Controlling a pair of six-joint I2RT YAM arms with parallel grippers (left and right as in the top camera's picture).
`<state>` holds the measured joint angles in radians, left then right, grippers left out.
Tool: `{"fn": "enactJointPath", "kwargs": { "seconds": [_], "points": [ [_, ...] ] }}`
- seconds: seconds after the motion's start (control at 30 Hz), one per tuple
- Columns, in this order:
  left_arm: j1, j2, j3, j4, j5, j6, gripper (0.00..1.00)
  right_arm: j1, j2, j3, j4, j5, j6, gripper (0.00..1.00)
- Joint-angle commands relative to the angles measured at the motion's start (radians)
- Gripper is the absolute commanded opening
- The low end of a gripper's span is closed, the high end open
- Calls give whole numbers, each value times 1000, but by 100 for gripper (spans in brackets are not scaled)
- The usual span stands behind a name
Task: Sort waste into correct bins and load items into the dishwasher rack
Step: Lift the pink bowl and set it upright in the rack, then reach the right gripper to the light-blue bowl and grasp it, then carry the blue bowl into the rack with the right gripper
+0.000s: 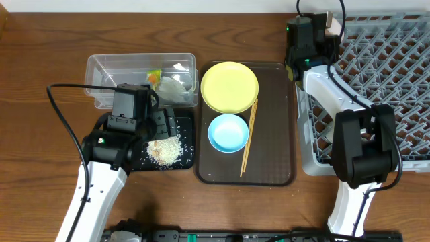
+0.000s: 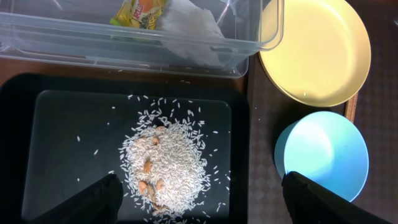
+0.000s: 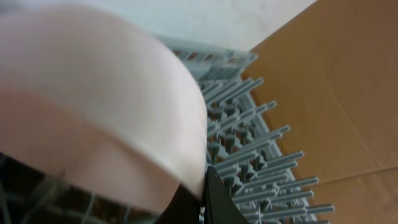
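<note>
Our left gripper (image 2: 208, 202) hangs open over the rice (image 1: 164, 151) at lower left, our right gripper (image 1: 326, 28) touching the white bowl (image 3: 93, 93) at the rack's (image 1: 390, 67) upper-left corner.

A white bowl (image 3: 93, 99), blurred and very close to the lens, filled the left and centre of the view, its rounded side curving down to the lower middle. There its edge met a dark fingertip (image 3: 219, 200), touching it. Behind and to the right of the bowl stood the grey dishwasher rack (image 3: 255, 155), its upright pegs in rows. Beyond the rack lay a brown board (image 3: 336, 93), with a pale wall (image 3: 249, 18) above.
</note>
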<state>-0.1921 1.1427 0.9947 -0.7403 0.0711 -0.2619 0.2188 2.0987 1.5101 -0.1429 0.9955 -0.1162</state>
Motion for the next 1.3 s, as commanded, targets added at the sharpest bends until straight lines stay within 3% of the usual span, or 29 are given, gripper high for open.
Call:
{"fn": "enactJointPath", "kwargs": {
  "seconds": [0.0, 0.23, 0.37, 0.53, 0.63, 0.73, 0.8, 1.03, 1.27],
  "points": [
    [3, 0, 4, -3, -12, 2, 85, 7, -30, -1, -83, -148, 72, 6],
    [3, 0, 4, -3, -12, 3, 85, 9, -182, -1, -293, -431, 83, 49],
    [3, 0, 4, -5, -12, 2, 85, 11, -269, -1, -420, -534, 125, 59],
    [3, 0, 4, -27, -21, 2, 85, 26, -361, -1, -588, -937, 157, 65],
    [3, 0, 4, -63, -101, -21, 85, 53, -375, -1, -682, -1165, 201, 66],
    [7, 0, 4, -119, -234, -139, 85, 97, -362, -17, -752, -1263, 227, 66],
    [9, 0, 4, -144, -287, -195, 85, 131, -350, -37, -775, -1257, 230, 63],
    [8, 0, 4, -142, -290, -196, 85, 236, -308, -170, -739, -1164, 352, 53],
    [8, 0, 4, -142, -289, -196, 86, 293, -272, -279, -641, -1164, 381, 49]
  ]
}}
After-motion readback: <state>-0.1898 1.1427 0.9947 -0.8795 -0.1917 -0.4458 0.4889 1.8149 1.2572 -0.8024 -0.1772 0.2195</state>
